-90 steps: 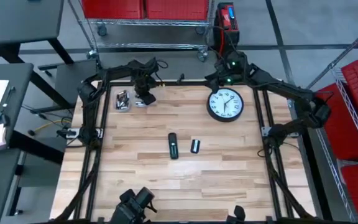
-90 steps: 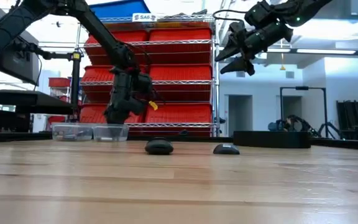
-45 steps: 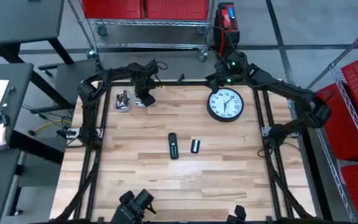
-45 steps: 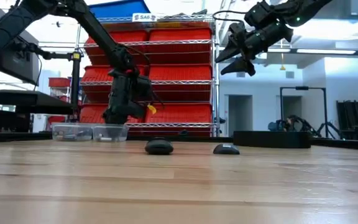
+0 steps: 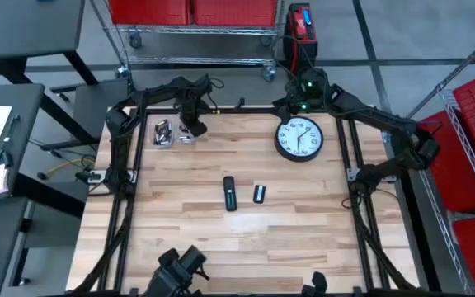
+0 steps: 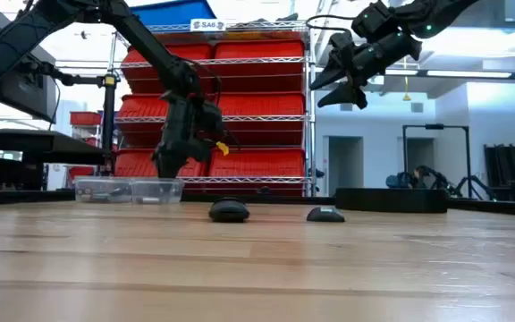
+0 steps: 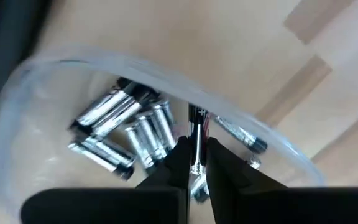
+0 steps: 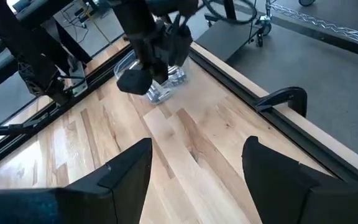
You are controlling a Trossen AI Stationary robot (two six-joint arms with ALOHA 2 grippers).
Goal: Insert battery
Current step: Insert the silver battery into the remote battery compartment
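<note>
One battery (image 7: pixel 196 140) is pinched in the left pincer (image 7: pixel 196 163) over the clear tray (image 5: pixel 163 133), far left. It should be lifted straight, grip kept firm. The right pincer (image 8: pixel 194 163) is held spread, far right.

1. Wooden plank table (image 5: pixel 221 239).
2. Clear battery tray (image 5: pixel 163 132), far-left corner.
3. Round black wall clock (image 5: pixel 298 138), face up, far right.
4. Black remote (image 5: pixel 229 193) beside small black cover (image 5: pixel 259 194), centre.
</note>
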